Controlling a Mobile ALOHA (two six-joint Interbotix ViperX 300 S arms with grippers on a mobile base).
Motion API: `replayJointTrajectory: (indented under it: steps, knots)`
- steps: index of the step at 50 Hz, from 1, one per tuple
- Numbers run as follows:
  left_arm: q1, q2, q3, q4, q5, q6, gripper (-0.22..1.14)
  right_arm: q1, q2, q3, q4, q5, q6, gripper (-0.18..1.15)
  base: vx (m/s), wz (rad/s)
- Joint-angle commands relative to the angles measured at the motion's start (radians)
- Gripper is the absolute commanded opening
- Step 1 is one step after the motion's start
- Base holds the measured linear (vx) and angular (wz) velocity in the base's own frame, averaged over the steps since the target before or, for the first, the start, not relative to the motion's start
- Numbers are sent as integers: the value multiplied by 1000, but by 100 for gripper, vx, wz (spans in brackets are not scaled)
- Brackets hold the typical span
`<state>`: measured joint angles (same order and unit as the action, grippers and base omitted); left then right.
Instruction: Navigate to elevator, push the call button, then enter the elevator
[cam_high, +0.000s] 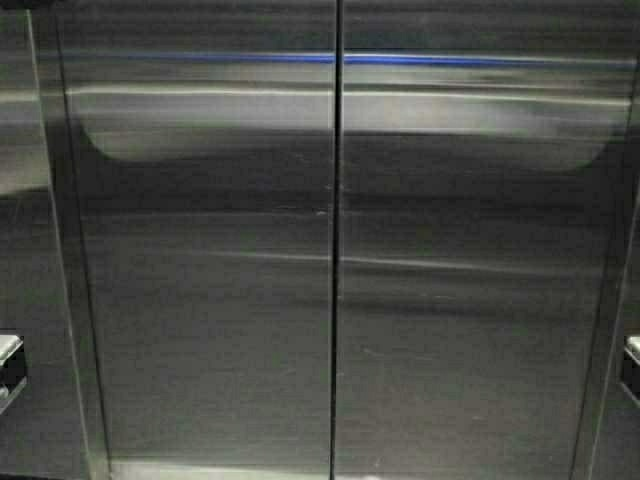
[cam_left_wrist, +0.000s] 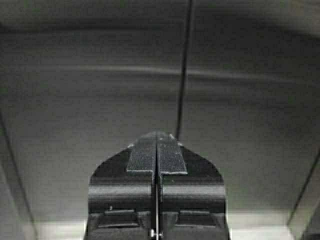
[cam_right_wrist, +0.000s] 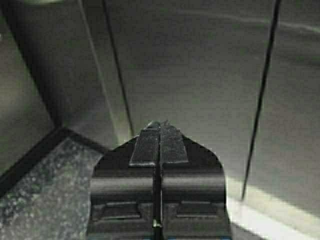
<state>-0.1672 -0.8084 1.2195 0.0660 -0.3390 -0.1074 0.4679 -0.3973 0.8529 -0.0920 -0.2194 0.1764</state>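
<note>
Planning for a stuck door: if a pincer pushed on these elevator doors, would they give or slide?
Probably neither. The doors look like rigid brushed steel panels, shut along one thin seam, so likely heavy and stiff. Their smooth, reflective face would probably let the shut left pincer or right pincer slip.

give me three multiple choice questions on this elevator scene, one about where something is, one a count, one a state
1. Where does the seam between the door panels run in the high view?
A. near the middle
B. at the far left edge
C. along the top

2. How many sliding panels make up the elevator doors?
A. one
B. two
C. four

3. What state is the left claw in?
A. wide open
B. shut on a button plate
C. shut, holding nothing

Answers:
1. A, the dark vertical seam splits the high view about in half.
2. B, one panel lies on each side of the single seam.
3. C, its padded fingers meet with nothing between them.
</note>
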Motion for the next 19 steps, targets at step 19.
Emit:
replayJointTrajectory:
  steps: [19]
  knots:
    - [-2,2,-15,0,-6,-2,3,3,-6,-11,0,-9,0,5,0,0]
